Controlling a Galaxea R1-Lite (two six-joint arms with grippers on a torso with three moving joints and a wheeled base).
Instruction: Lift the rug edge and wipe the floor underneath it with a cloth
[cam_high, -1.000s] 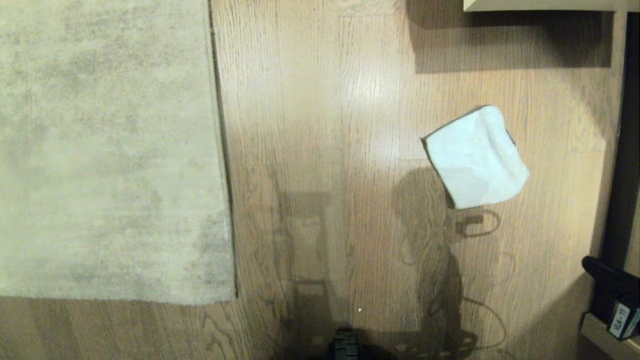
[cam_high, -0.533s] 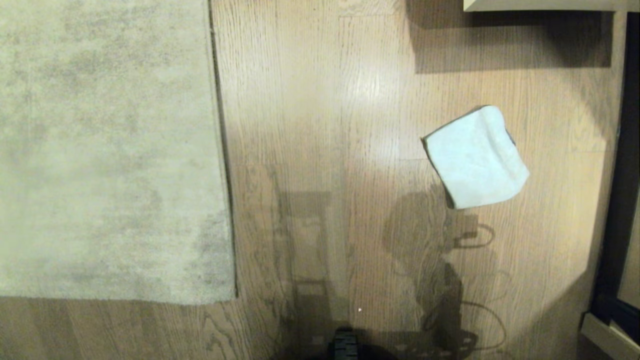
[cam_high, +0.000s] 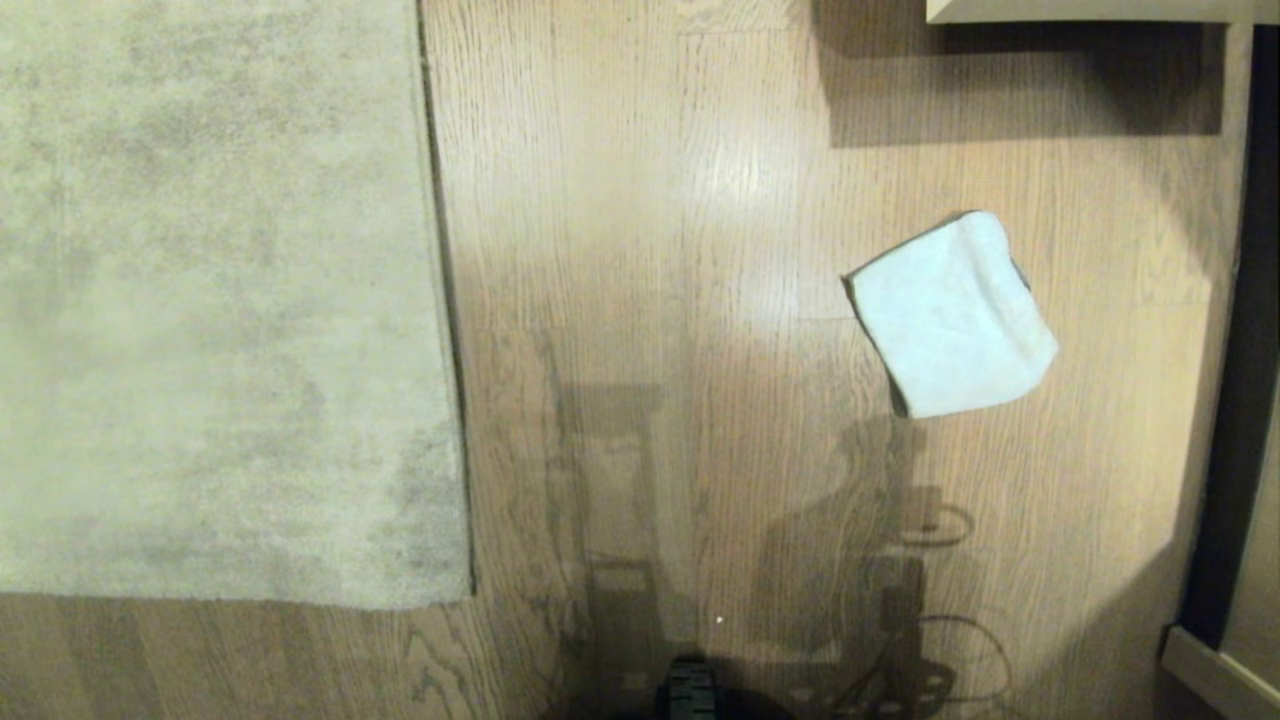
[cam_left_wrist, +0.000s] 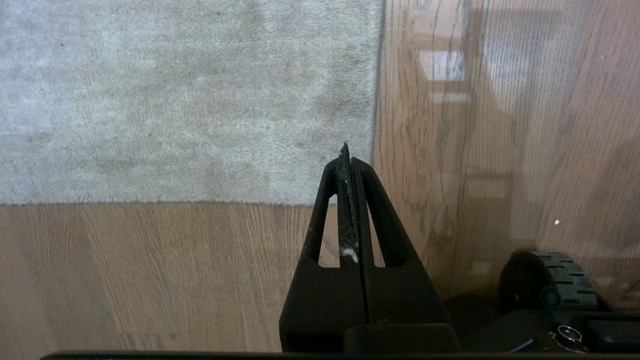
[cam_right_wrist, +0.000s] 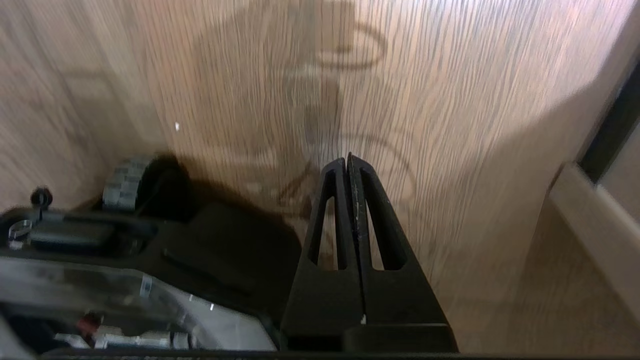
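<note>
A pale cream flat-edged furniture panel (cam_high: 1085, 10) ran along the top right of the head view, casting a dark shadow below it. A tall dark vertical strip (cam_high: 1240, 400) stood at the right edge, with a light beige ledge (cam_high: 1215, 675) slanting beside its foot.

Mottled beige rug edge (cam_high: 445, 300) lies flat on wood-grain floor (cam_high: 640, 250); folded pale blue cloth (cam_high: 950, 315) rests well apart
</note>
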